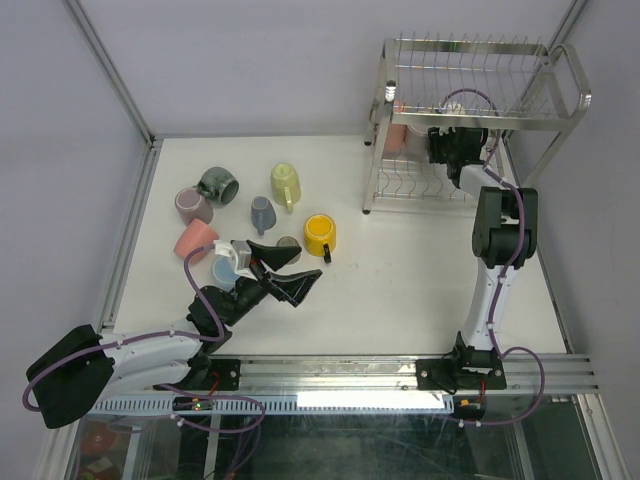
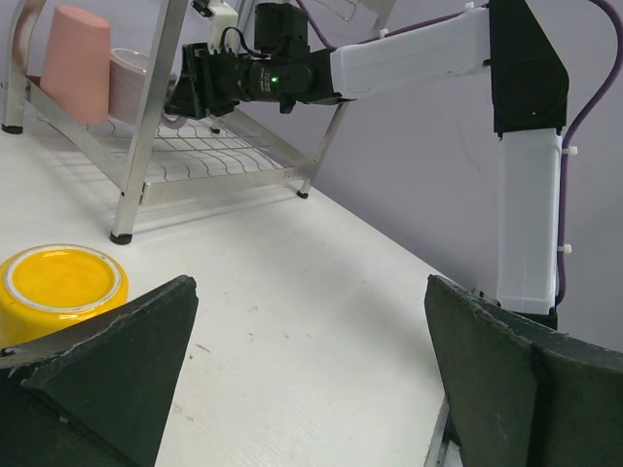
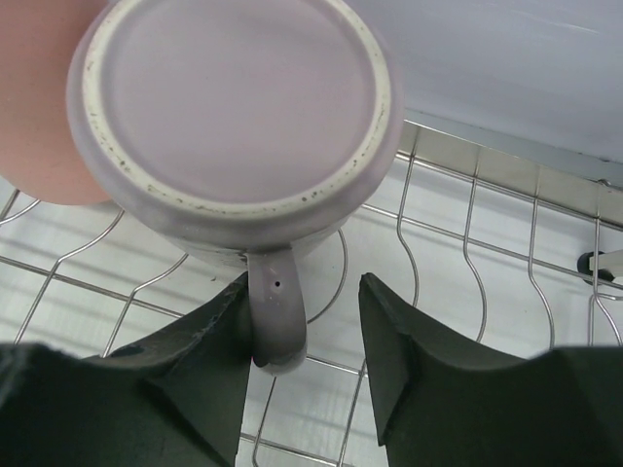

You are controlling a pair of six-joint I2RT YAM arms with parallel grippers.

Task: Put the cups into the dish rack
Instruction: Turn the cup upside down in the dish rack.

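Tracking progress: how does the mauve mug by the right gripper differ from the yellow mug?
Mauve mug sits in the dish rack, lower shelf; yellow mug is on the table. Mauve's handle lies inside the open right gripper; yellow is ungripped. Both rest base up.

Just ahead of my right fingers [image 3: 419, 350] the mauve mug [image 3: 234, 97] looks matt and smooth, its pale foot ring bare, rough and speckled; the pink cup [image 3: 34, 117] beside it is matt too. Under them the rack [image 3: 506, 161] is metal wire, bright and glossy like chrome. Those fingers are black, dull and finely grained, plastic by the look, as are my left fingers [image 2: 117, 360]. Close by the left ones the yellow cup [image 2: 58, 282] has a soft sheen with a whitish unglazed ring. The table [image 2: 311, 292] is white, matt, faintly scuffed
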